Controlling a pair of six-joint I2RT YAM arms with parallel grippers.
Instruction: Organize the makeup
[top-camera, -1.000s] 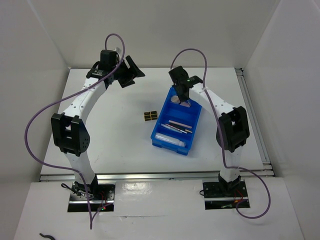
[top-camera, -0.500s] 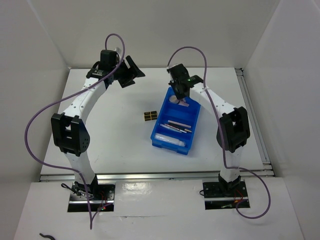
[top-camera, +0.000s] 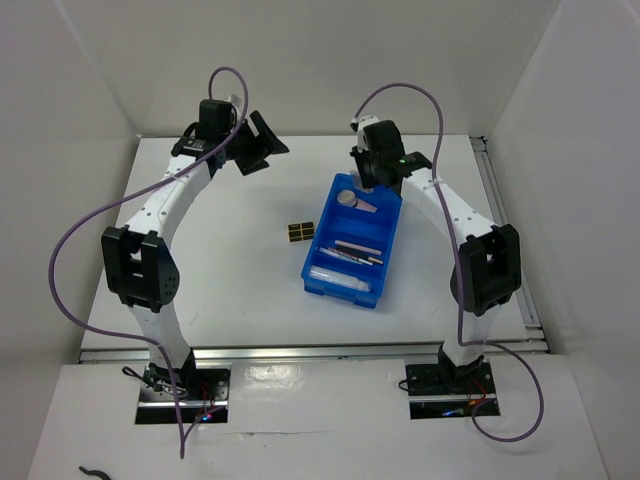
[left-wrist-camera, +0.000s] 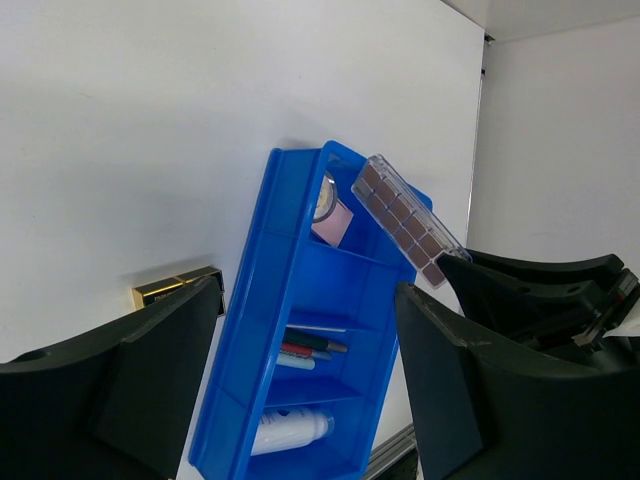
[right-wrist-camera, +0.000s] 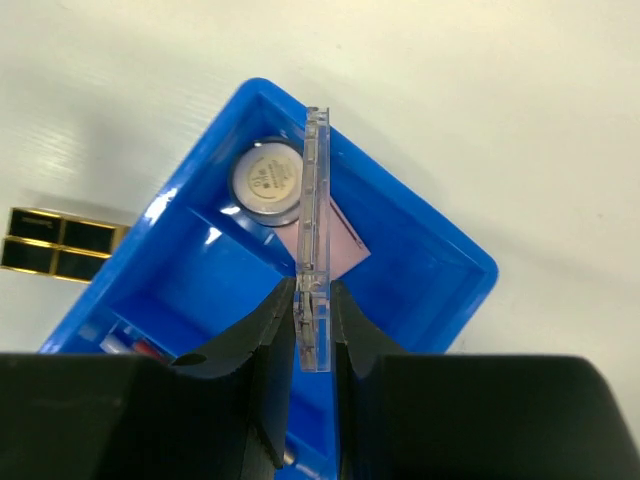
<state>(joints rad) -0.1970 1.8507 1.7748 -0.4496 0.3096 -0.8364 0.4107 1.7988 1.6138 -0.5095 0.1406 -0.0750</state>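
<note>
Right fingers (right-wrist-camera: 262, 345) clamp a clear-cased eyeshadow palette (right-wrist-camera: 316, 200) edge-on above the far compartment of the blue divided bin (right-wrist-camera: 442, 236), over a round compact (right-wrist-camera: 266, 181); left fingers (left-wrist-camera: 150, 370) stand spread apart left of the bin; a black-and-gold palette (top-camera: 300, 232) lies just beside its left wall

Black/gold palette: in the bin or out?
Out. The black palette lies flat on the table, beside the blue bin's left wall, not inside any compartment.
</note>
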